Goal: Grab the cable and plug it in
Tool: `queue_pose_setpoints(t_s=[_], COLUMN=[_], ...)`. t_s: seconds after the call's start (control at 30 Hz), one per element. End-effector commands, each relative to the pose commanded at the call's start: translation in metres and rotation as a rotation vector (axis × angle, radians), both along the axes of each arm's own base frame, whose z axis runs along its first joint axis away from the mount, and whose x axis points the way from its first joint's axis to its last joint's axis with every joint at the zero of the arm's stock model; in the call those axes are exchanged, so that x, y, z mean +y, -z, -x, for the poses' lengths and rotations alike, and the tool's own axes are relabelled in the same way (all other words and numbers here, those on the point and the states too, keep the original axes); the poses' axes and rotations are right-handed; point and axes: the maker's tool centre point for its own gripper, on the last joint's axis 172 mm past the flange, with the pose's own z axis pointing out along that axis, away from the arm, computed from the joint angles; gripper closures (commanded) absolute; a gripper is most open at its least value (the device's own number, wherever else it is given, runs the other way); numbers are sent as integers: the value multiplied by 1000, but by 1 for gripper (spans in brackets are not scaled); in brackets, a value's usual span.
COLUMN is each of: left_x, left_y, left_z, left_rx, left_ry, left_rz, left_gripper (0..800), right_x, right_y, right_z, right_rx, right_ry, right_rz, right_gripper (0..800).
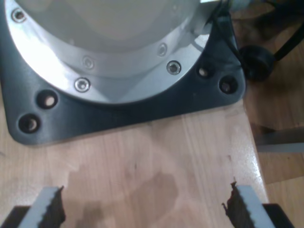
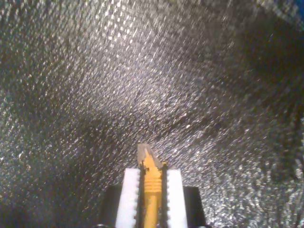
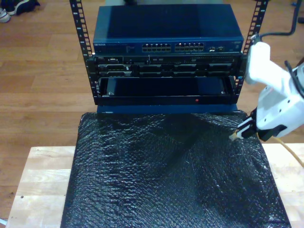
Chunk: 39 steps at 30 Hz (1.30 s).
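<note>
The yellow-orange cable point(image 2: 152, 187) is clamped between the white pads of my second gripper point(image 2: 152, 173), and its clear plug point(image 2: 145, 153) sticks out past the fingertips. In the exterior view this gripper point(image 3: 244, 130) hovers over the black mat's far corner on the exterior view's right, with the plug point(image 3: 233, 137) pointing toward the exterior view's left and the cable point(image 3: 290, 151) trailing off behind. The rack's network switch point(image 3: 166, 46) with its rows of ports stands beyond the mat. My first gripper point(image 1: 145, 199) is open over bare wood, nothing between its fingers.
A black textured mat point(image 3: 166, 175) covers most of the wooden table point(image 3: 42, 190). The black equipment rack point(image 3: 166, 85) stands at the table's far edge. Just ahead of my first gripper, an arm's black base plate point(image 1: 118, 118) and silver flange point(image 1: 118, 61) are bolted down.
</note>
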Motion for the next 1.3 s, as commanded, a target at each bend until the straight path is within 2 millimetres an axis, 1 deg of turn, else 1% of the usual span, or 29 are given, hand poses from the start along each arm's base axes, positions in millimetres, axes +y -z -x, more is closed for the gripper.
queue_pose_setpoints(t_s=[0.07,0.17,0.27,0.37,0.47,0.6,0.77,0.8,0.87,0.97,1.0,1.03,1.13,1.17,1.3], left_x=[0,0,0,0,0,0,0,0,0,0,0,0,0,0,0], left_y=[0,0,0,0,0,0,0,0,0,0,0,0,0,0,0], left_z=[0,0,0,0,0,0,0,0,0,0,0,0,0,0,0], left_rx=[0,0,0,0,0,0,0,0,0,0,0,0,0,0,0], left_ry=[0,0,1,0,0,1,0,0,0,0,0,0,0,0,0], left_rz=[0,-1,-2,-1,-1,-2,-1,-1,0,0,-1,-1,0,0,-1], left_gripper=[0,0,0,0,0,0,0,0,0,0,0,0,0,0,0], right_x=[-3,0,-3,-9,-16,-29,-47,-48,-43,-19,-16,-15,-18,-14,2], right_y=[6,11,9,15,9,-10,-28,-31,-38,-44,-45,-46,-57,-62,-70], right_z=[-4,-7,-19,-28,-42,-70,-91,-97,-110,-125,-128,-131,-138,-139,-137], right_rx=[-14,-34,-86,-136,-221,-358,-479,-506,-565,-646,-665,-682,-742,-766,-828], right_ry=[15,12,32,60,69,73,52,44,14,-50,-59,-65,-51,-53,-68], right_rz=[5,13,25,37,57,97,194,214,252,285,294,303,315,314,303], right_gripper=[800,800,800,800,800,800,800,800,800,800,800,800,800,800,800])
